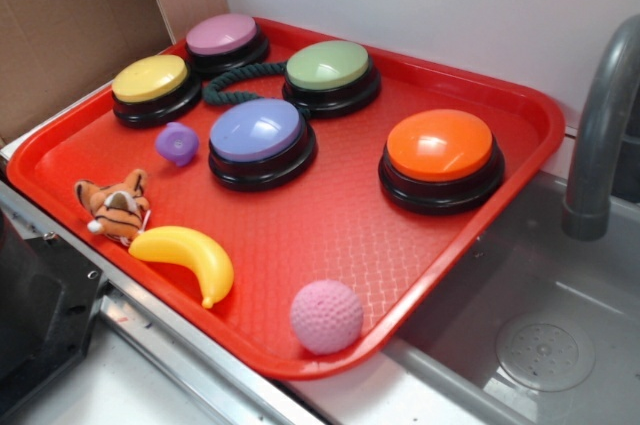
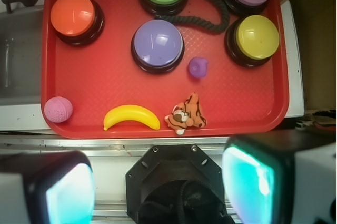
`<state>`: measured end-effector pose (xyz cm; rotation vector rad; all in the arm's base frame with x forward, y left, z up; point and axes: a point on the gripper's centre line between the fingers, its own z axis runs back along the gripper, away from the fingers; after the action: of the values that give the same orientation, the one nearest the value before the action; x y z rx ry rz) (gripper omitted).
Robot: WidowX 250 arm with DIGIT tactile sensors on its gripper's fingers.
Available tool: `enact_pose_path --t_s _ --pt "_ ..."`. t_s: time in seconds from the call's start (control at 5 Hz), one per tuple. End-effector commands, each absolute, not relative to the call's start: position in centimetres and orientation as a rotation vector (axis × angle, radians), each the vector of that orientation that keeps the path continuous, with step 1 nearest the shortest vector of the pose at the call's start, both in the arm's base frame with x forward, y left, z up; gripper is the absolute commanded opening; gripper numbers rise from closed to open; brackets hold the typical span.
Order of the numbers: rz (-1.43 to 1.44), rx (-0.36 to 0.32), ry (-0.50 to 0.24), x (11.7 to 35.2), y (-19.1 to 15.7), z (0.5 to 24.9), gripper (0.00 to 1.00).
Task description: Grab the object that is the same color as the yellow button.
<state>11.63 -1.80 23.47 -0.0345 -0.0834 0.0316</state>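
- Glossy yellow plastic toy banana (image 1: 187, 258) lies on the red plastic tray (image 1: 330, 215), by its near edge.
- Just beside it: an orange striped plush tiger (image 1: 115, 206). A pink textured ball (image 1: 326, 316) sits on the other side.
- Pale yellow domed push button (image 1: 153, 88) sits at the tray's far corner.
- Gripper (image 2: 158, 184) hangs off the tray, fingers spread, holding nothing.

Glossy plastic banana (image 1: 186, 257), plush tiger (image 1: 114, 207), textured red tray (image 1: 330, 235), braided rope (image 1: 240, 83).
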Motion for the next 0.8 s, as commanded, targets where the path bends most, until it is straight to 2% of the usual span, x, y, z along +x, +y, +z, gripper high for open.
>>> enact_pose_path --t_s 0.0,0.2,0.6 --pt "0.032 -0.034 -0.083 11.6 -1.8 23.5 1.00" --pt "-0.201 0.001 -0.033 13.5 -2.7 21.3 1.00" --pt "-0.679 0.023 -0.053 16.0 -5.4 17.0 1.00"
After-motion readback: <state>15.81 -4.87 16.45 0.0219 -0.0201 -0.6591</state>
